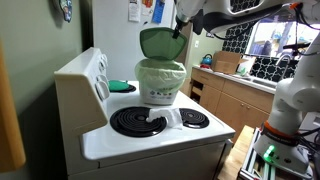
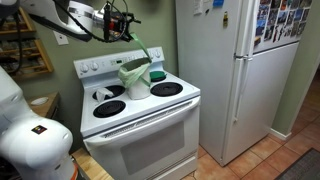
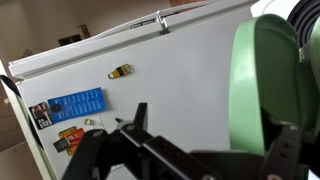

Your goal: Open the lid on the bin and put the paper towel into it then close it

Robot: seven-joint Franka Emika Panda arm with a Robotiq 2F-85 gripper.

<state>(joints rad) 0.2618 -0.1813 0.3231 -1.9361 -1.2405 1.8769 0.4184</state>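
On the white stove [image 1: 150, 140], the bin [image 1: 160, 82] was set upright in the middle of the top. It was also seen in the other exterior view [image 2: 136, 86], standing between the stove's coil burners. A whitish-green bag liner [image 1: 160, 68] was folded over its rim, with dark print below it on the white side. The inside of the bin was not shown from either exterior view, so what it held could not be told.

The lid [image 1: 157, 42] was raised above the bin and tilted steeply. Its darker green underside was turned toward the camera and its lower edge was kept near the bin's rim. The gripper [image 1: 181, 31] was placed at the lid's upper edge. In the wrist view the dark fingers [image 3: 139, 116] were spread wide apart and nothing was clamped. The lid [image 3: 265, 90] was seen edge-on, just beside the far finger, and whether it was touched could not be told.

A large coil burner [image 1: 138, 122] and a smaller one [image 1: 195, 119] were left bare at the near side. The crumpled white paper towel was seen between them. A white fridge [image 2: 235, 70] was stood beside the stove.
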